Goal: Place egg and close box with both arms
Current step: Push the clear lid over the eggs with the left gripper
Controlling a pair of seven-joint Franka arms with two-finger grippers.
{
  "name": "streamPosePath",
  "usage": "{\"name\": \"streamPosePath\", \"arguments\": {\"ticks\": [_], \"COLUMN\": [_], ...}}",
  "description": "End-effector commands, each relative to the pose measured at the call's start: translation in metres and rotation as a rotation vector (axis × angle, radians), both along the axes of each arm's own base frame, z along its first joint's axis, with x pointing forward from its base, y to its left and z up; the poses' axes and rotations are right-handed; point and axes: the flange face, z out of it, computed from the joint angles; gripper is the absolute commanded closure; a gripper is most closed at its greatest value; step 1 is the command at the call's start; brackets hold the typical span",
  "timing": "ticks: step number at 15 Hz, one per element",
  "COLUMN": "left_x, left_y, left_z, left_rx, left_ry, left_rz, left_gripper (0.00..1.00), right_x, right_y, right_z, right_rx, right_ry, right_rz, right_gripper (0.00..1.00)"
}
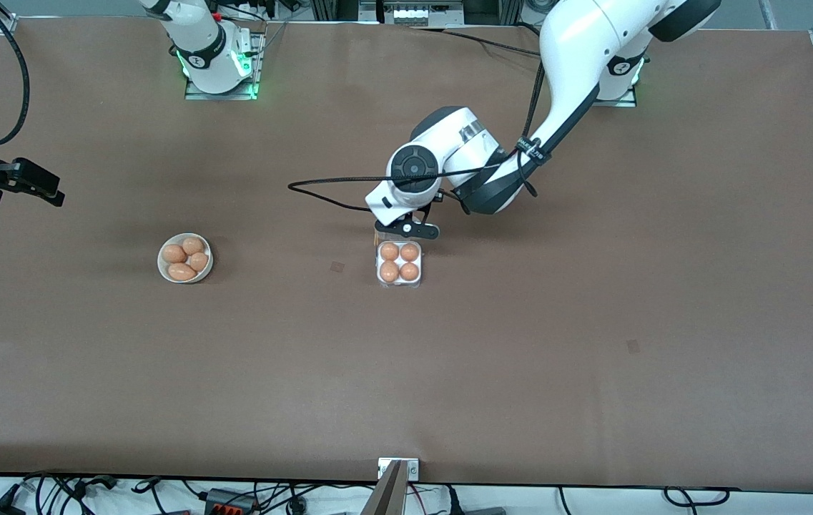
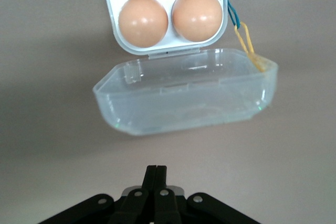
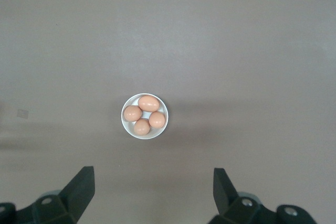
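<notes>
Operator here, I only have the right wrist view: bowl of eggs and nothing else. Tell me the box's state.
Observer: All four cells of the box hold eggs; its lid is hinged open.
Operator: Report the left gripper.
Observer: The left gripper is shut, empty, beside the open lid.
Operator: Now place my right gripper.
Observer: The right gripper is open, high toward the right arm's end of the table, apart from the bowl.

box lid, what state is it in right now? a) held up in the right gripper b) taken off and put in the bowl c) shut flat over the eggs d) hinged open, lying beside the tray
d: the clear lid hangs open off the hinge of the box, with four eggs uncovered in the tray and the shut left gripper just short of it, touching nothing.
</notes>
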Motion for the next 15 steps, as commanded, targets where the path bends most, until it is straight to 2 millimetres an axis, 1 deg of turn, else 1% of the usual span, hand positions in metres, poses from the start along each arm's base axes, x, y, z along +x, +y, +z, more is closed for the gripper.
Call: {"name": "streamPosePath", "arguments": {"ticks": [1,2,5,7,9,10,11,13,15], "left_x": [0.017,0.022,0.031,0.044,0.050,0.056,0.063,0.074,0.086], "left_y": [-0.005,-0.006,-0.007,-0.005,-0.012,-0.007,-0.006,-0.002,0.013], "left_z": [-0.017,-0.021,-0.026,-0.032,-0.020,-0.019,-0.012,0.005,0.029], "left_rx": [-0.030,-0.034,-0.046,-0.044,-0.054,-0.048,-0.056,-0.067,-0.047], "left_ry": [-0.008,-0.008,-0.008,-0.021,-0.051,-0.062,-0.078,-0.107,-0.152], "left_rz": [0.026,0.033,0.047,0.066,0.068,0.077,0.087,0.103,0.101], "left_gripper": [1.00,1.00,1.00,1.00,1.00,1.00,1.00,1.00,1.00], "right_x": [-0.003,-0.003,-0.003,-0.004,-0.004,-0.004,-0.004,-0.004,-0.004], "right_y": [0.000,0.001,0.003,0.004,0.006,0.007,0.007,0.007,0.006], "right_z": [0.004,0.004,0.006,0.007,0.008,0.008,0.008,0.008,0.008], "right_rx": [0.012,0.011,0.009,0.009,0.009,0.009,0.009,0.009,0.009], "right_ry": [-0.004,-0.004,-0.007,-0.010,-0.012,-0.012,-0.012,-0.012,-0.012], "right_rz": [-0.001,0.000,0.005,0.005,0.008,0.010,0.010,0.011,0.010], "right_gripper": [0.00,0.00,0.00,0.00,0.00,0.00,0.00,0.00,0.00]}}
